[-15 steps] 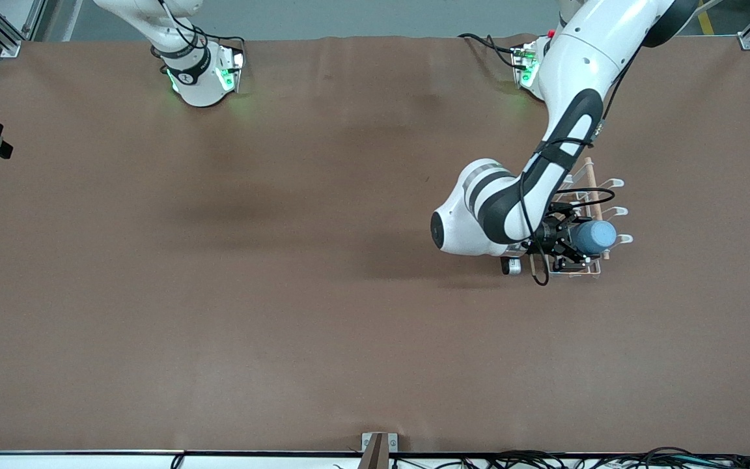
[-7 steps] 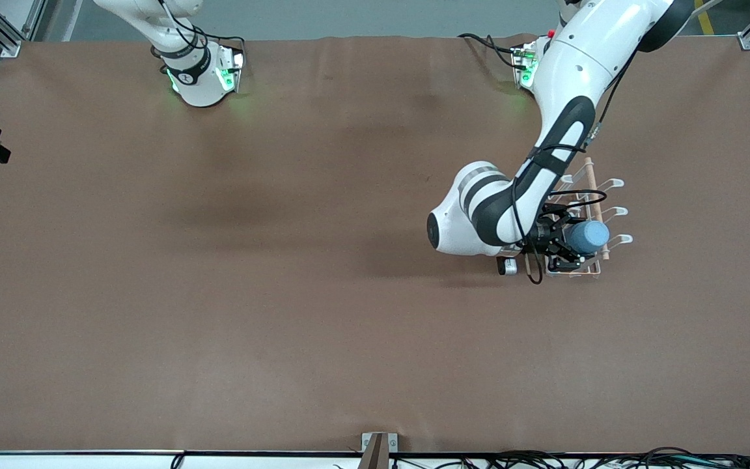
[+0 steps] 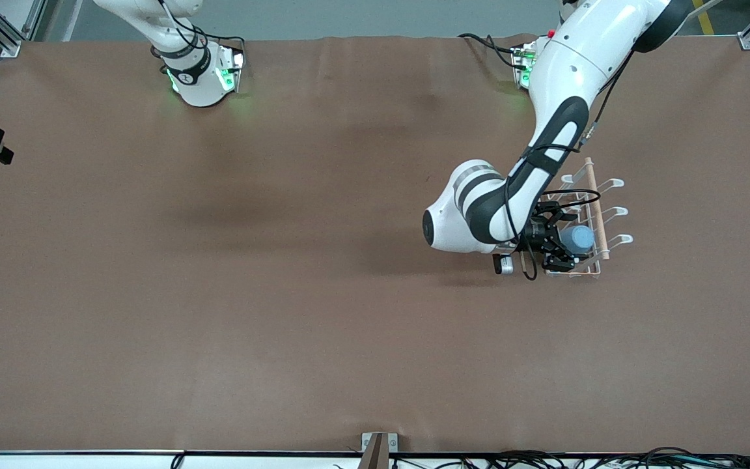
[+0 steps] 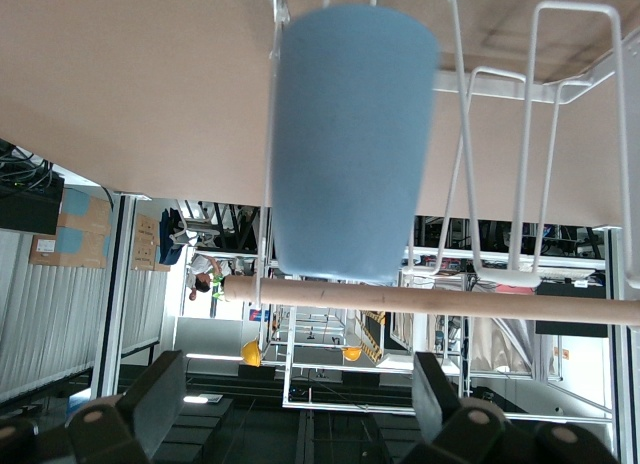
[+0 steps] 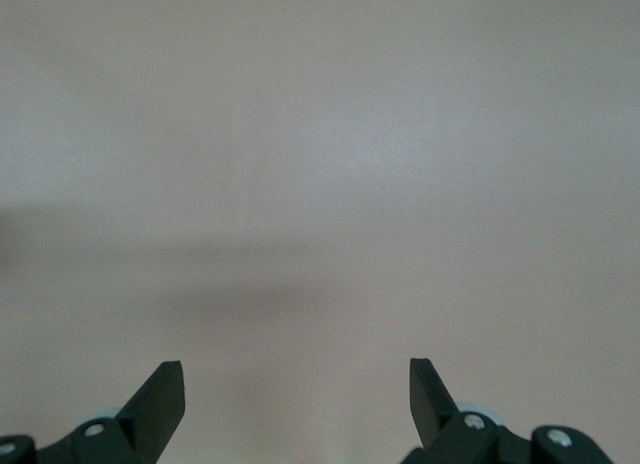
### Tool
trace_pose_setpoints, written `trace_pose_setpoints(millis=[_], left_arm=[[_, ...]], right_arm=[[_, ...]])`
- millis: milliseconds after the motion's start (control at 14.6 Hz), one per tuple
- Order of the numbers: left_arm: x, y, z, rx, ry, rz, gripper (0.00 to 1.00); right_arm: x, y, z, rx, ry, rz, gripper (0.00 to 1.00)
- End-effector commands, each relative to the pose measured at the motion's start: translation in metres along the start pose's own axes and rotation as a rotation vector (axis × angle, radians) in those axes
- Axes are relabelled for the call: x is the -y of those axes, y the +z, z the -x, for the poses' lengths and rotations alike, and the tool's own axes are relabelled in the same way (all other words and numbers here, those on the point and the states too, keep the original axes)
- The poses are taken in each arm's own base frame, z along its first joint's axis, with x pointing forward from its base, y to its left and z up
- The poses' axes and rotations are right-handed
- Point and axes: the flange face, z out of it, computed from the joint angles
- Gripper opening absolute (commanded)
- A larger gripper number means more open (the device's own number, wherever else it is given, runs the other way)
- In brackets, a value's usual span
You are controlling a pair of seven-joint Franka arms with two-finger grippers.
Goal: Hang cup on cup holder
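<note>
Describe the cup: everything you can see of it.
The cup is a plain light-blue tapered tumbler, smooth, matte like plastic, with no handle. It hangs over a prong of the white wire cup holder, beside the holder's wooden rod, toward the left arm's end of the table. The left gripper is open, its fingers clear of the cup.

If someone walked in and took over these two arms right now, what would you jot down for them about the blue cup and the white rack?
Left gripper: open, at the cup holder, its fingers apart on either side of the cup and not touching it.
Right gripper: open, holding nothing; that arm waits.
Cup: hanging over one of the rack's prongs, at the rack's end nearer the front camera, beside the wooden rod.
Cup holder: on the table toward the left arm's end.
Done: cup hung and let go.
Left: draw the left arm away without knocking the rack.
</note>
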Motion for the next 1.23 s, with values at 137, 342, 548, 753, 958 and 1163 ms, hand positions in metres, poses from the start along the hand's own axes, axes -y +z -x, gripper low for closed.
trace_pose_setpoints(millis=[137,342,548,753,958,1163], left_arm=[[0.022,-0.024,0.066,-0.051,-0.134,-0.014,1.00],[0.030,-0.050,0.110,-0.176,-0.320,0.062,1.00],[0.037,-0.077,0.140,-0.320,-0.615,0.216,1.00],[0.028,-0.114,0.164,-0.410,-0.844,0.279,1.00],[0.028,-0.114,0.219,-0.514,-1.020,0.519,1.00],[0.032,-0.108,0.269,-0.626,-1.093,0.655,1.00]], right_arm=[[-0.001,0.002,0.003,-0.001,0.019,0.005,0.99],[-0.001,0.002,0.004,0.001,0.019,0.005,0.99],[-0.001,0.002,0.004,0.002,0.019,0.005,0.99],[-0.001,0.002,0.003,-0.003,0.019,0.005,0.99],[-0.001,0.002,0.003,-0.002,0.019,0.005,0.99],[-0.002,0.003,0.002,0.002,0.019,0.005,0.99]])
